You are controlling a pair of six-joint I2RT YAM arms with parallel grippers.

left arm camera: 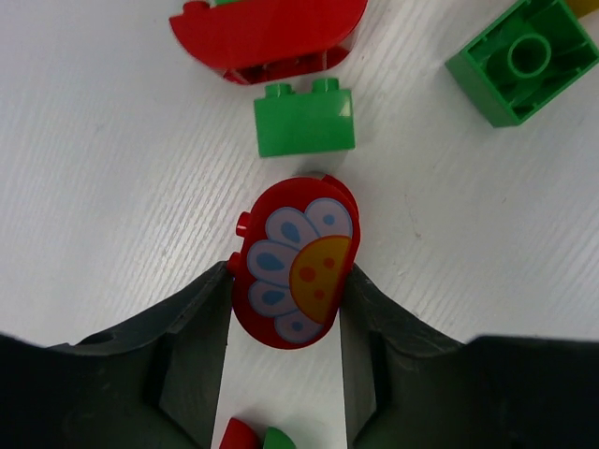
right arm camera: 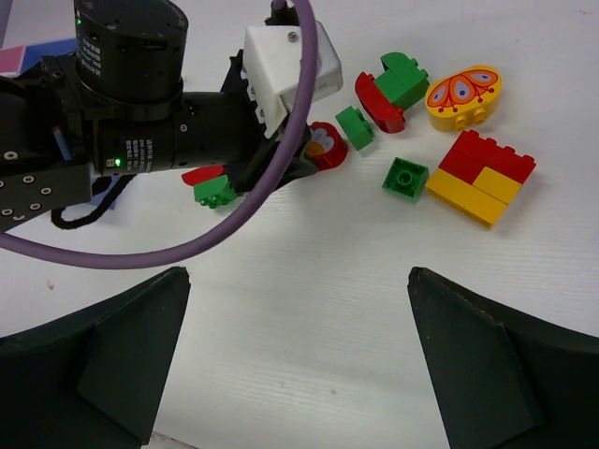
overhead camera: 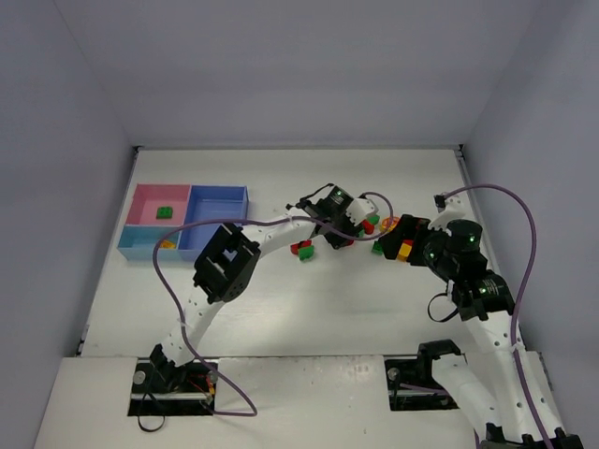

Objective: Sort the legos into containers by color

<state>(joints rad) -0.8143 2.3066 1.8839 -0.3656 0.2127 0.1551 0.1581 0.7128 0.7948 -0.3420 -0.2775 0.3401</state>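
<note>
Grip looks set — your left tool [left arm camera: 287, 281] clamps the rounded red plastic flower-print brick [left arm camera: 298, 253] by its sides, ready for lifting; your right tool [right arm camera: 298, 281] gapes wide, empty.

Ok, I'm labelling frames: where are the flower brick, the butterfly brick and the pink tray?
flower brick [left arm camera: 298, 271], left wrist view, on its printed face.
butterfly brick [right arm camera: 463, 93], right wrist view, on its printed top.
pink tray [overhead camera: 148, 198], top view, bare part of its floor.

Nothing readable here, no letters or numbers. Closest thing is a daisy print on the red lego [left arm camera: 298, 267] squeezed in my left pincer [left arm camera: 288, 281].
</note>
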